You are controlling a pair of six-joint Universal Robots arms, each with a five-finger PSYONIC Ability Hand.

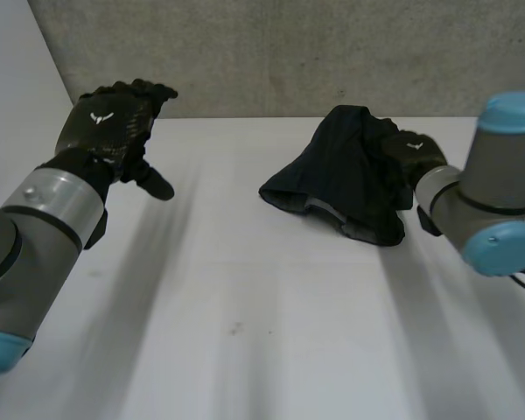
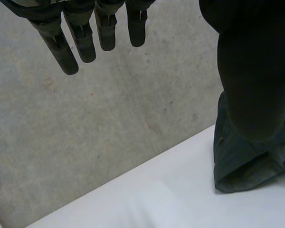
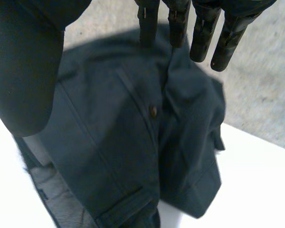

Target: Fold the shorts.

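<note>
We see the crumpled dark navy cloth shorts (image 1: 341, 171) heaped on the far right part of the smooth white counter (image 1: 245, 306), close to the rough grey concrete wall (image 1: 289, 52), with a pale grey lining (image 1: 354, 230) showing along their near edge. The right hand (image 1: 416, 153) sits just beside the heap's right side. In its wrist view its fingers (image 3: 204, 33) reach straight over the cloth with the thumb spread wide, and we cannot tell whether they touch it. A small brown round button (image 3: 153, 111) shows on the shorts under its palm. The left hand (image 1: 105, 131) is well apart at the left, raised, fingers straight and holding nothing. A small white emblem (image 1: 99, 118) marks its back; we read no letters in it.
</note>
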